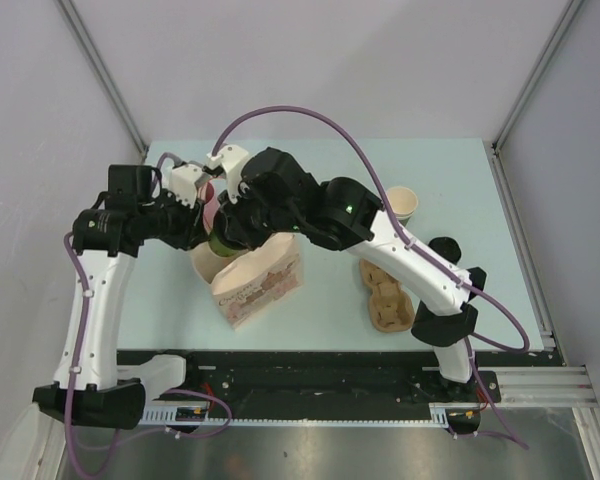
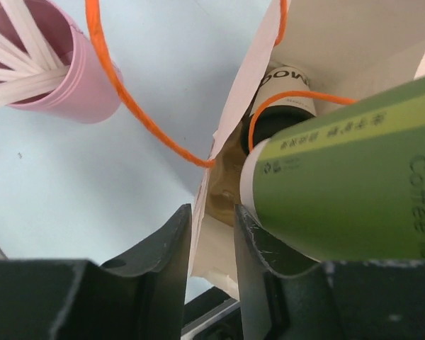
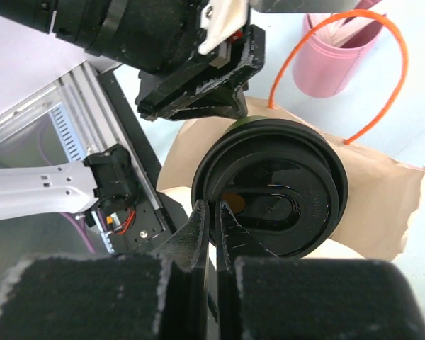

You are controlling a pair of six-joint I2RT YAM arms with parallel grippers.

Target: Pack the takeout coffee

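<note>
A brown paper bag (image 1: 263,280) with orange string handles stands open at mid-table. My left gripper (image 2: 212,212) is partly open at the bag's wall (image 2: 230,120), with the paper between its fingers. My right gripper (image 3: 214,205) is shut on the rim of the black lid (image 3: 269,188) of the dark green cup (image 2: 347,184). It holds the cup over the bag's mouth, partly inside. In the top view the cup (image 1: 220,240) sits between the two grippers. A dark object with a white label (image 2: 287,88) lies deeper in the bag. I cannot make out the white lidded cup.
A pink cup of white straws (image 1: 208,205) stands just behind the bag, also in the left wrist view (image 2: 64,78). A brown pulp tray (image 1: 385,295) lies right of the bag. A lidless cup (image 1: 402,203) stands at the back right. The table's black front rail (image 1: 310,360) runs in front of the bag.
</note>
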